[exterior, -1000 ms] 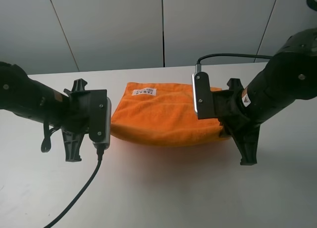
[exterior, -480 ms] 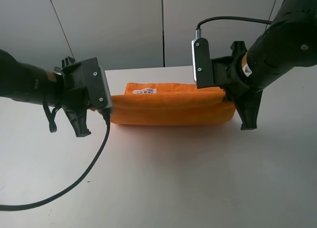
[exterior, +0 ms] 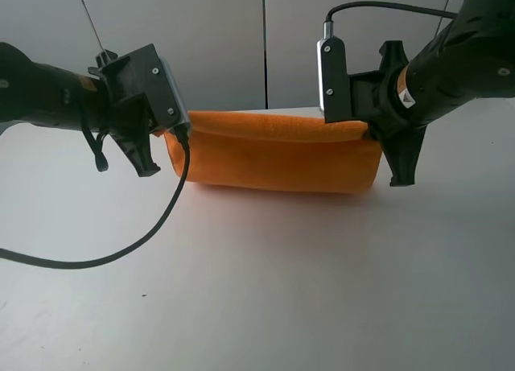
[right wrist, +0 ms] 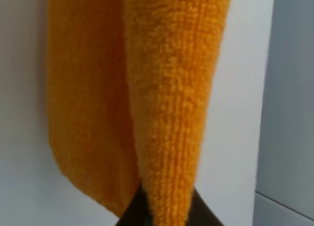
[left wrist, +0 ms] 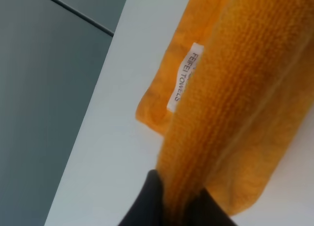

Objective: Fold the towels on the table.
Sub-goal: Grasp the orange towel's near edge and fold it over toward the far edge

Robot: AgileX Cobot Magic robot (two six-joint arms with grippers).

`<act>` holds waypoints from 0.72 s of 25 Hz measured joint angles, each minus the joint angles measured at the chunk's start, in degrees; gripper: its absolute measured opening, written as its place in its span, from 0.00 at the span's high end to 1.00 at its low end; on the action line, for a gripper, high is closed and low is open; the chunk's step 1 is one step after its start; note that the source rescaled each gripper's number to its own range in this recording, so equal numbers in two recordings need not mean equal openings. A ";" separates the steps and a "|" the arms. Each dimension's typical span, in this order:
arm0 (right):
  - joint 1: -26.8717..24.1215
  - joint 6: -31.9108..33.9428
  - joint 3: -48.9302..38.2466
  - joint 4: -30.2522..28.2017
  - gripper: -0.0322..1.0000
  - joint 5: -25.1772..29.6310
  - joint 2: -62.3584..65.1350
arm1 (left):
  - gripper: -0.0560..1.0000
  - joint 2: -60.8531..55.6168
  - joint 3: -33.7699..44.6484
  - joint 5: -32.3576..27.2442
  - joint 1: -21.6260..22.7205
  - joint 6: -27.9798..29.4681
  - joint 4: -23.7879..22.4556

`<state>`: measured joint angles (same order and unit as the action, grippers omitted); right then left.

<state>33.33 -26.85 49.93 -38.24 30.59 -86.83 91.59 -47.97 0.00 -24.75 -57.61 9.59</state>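
Observation:
The orange towel [exterior: 273, 155] hangs stretched between my two grippers above the white table [exterior: 265, 290], its top edge lifted and its lower part draping down near the tabletop. My left gripper [exterior: 167, 131] is shut on the towel's left end. My right gripper [exterior: 368, 129] is shut on its right end. In the left wrist view the towel [left wrist: 235, 103] is pinched between dark fingertips [left wrist: 152, 201], and its white label [left wrist: 184, 76] shows. In the right wrist view the towel [right wrist: 171, 88] is pinched between dark fingertips [right wrist: 132, 209].
Grey wall panels [exterior: 217, 41] stand behind the table's far edge. A black cable [exterior: 121, 254] from the left arm loops over the tabletop at the front left. A cable [exterior: 386, 7] arches above the right arm.
Both grippers have risen and moved toward the far edge, lifting the near edge of the towel. The towel went from hanging low between them, its far part lying flat, to hanging higher, and the label no longer shows from above.

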 joint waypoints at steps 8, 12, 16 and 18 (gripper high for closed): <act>-3.80 0.53 1.99 -0.51 0.97 -4.58 -6.00 | 0.95 6.49 -3.69 3.18 1.32 -1.00 -0.61; -4.92 0.78 4.13 -1.67 0.97 -4.81 -9.86 | 0.95 10.46 -6.18 4.48 1.57 -1.88 -0.61; -6.06 0.92 5.94 -1.75 0.97 -5.76 -13.02 | 0.95 13.72 -7.29 7.18 1.95 -2.52 -0.84; -6.70 0.92 6.56 -1.91 0.97 -6.76 -14.26 | 0.95 14.91 -7.92 8.05 2.30 -2.52 -0.84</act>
<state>26.63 -25.93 56.49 -40.15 23.83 -101.09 106.49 -55.89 8.05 -22.46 -60.13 8.75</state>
